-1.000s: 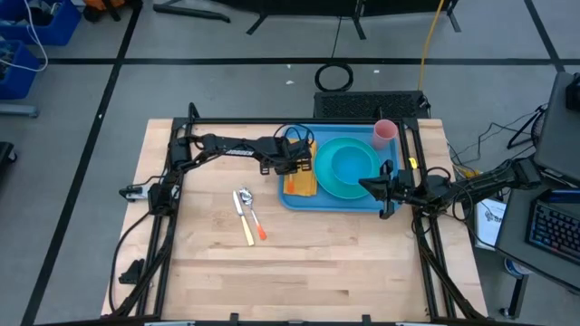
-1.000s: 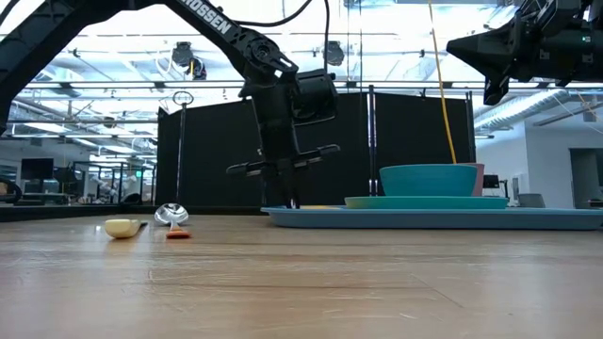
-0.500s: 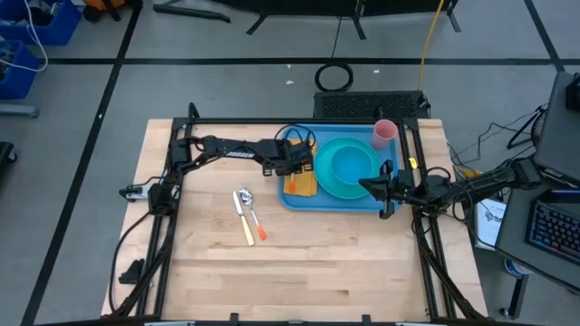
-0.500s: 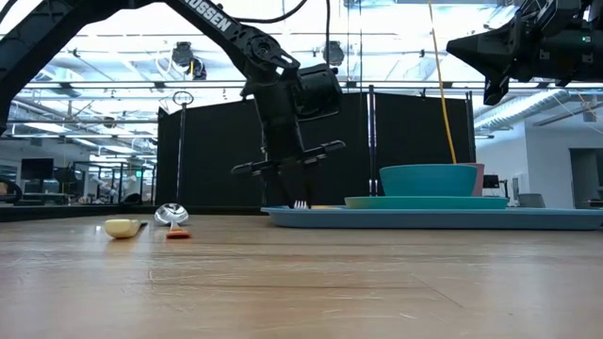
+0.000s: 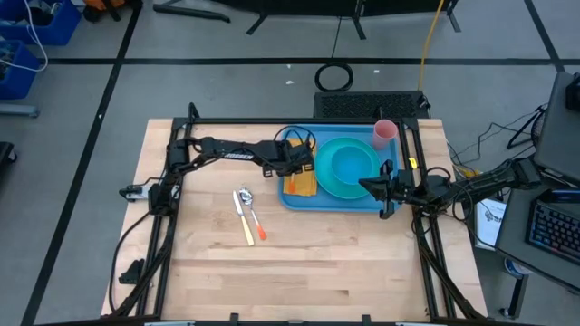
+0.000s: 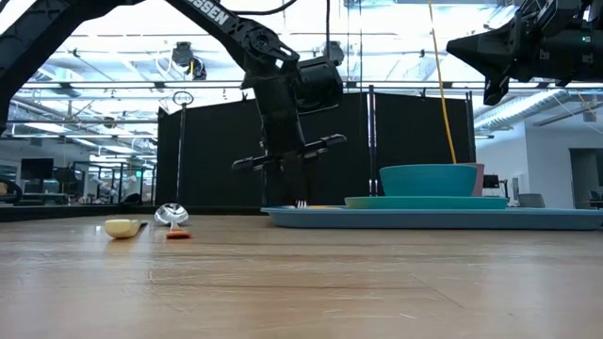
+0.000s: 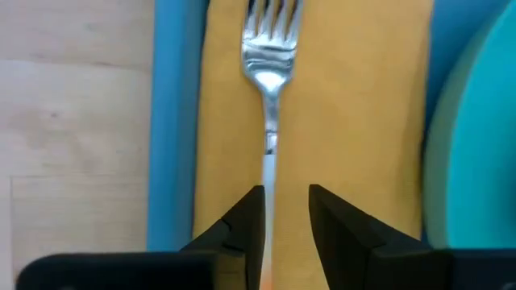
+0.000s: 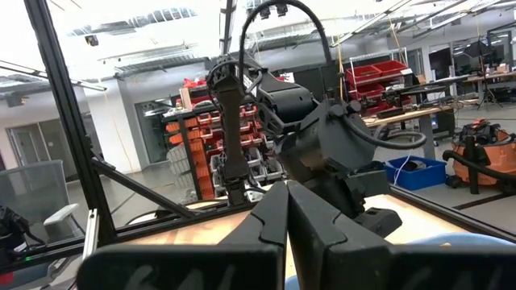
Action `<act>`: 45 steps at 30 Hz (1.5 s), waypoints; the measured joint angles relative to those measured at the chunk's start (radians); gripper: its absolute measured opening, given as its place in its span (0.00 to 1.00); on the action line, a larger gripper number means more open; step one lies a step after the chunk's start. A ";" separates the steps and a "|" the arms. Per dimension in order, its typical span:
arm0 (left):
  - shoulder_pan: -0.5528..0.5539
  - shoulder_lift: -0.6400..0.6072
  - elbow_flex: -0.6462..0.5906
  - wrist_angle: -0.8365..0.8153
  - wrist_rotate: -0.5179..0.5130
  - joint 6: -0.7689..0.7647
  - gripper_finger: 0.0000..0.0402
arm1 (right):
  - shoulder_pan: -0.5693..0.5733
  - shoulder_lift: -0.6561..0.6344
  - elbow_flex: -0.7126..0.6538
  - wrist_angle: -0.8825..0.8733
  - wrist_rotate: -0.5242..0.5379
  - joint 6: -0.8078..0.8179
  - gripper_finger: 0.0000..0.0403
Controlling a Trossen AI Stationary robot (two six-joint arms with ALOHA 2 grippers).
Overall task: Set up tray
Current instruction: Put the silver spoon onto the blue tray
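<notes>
From above, the tray (image 5: 292,201) lies at the far right of the pale wood tabletop (image 5: 299,272), carrying a round turquoise plate (image 5: 337,186), a bowl (image 5: 353,161), a pink cup (image 5: 384,132) at its far corner and a yellow napkin (image 5: 302,184) along its left side. The left gripper (image 5: 304,163) hangs over that napkin. The right gripper (image 5: 384,187) waits at the tray's right edge. A spoon (image 5: 243,199) and a knife lie on bare wood left of the tray.

The low view alone gives height: the left gripper (image 6: 292,179) is clear above the tray (image 6: 433,217), with fork tines (image 6: 301,203) poking up at the rim. White letters ending in "OSSEN" (image 6: 209,16) run along the arm. Behind stand black partitions (image 6: 217,155) and a lit ceiling.

The left wrist view shows a fork (image 7: 269,72) lying flat on the napkin (image 7: 355,105), its handle between jaws that stand apart, not touching it.

The right wrist view shows its own jaws closed together on nothing, the other arm beyond, and shelves with red bins (image 8: 375,76)
</notes>
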 joint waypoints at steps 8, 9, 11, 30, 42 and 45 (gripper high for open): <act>-0.015 -0.007 0.000 0.000 -0.038 -0.038 0.16 | 0.000 0.000 0.000 0.000 0.000 0.000 0.00; -0.015 -0.007 0.000 0.011 -0.038 -0.031 0.13 | 0.000 0.000 0.000 0.000 0.000 0.000 0.00; -0.018 -0.007 0.000 0.026 -0.045 -0.026 0.06 | 0.000 0.000 0.000 0.000 0.000 0.000 0.00; -0.007 -0.003 0.000 0.043 0.019 0.006 0.01 | 0.000 0.000 0.000 0.000 0.000 0.000 0.00; 0.017 0.006 0.000 0.009 0.046 0.030 0.01 | 0.000 0.000 0.000 0.000 0.000 0.000 0.00; 0.017 0.012 0.000 0.002 0.047 0.030 0.01 | 0.000 0.000 0.000 0.000 0.000 0.000 0.00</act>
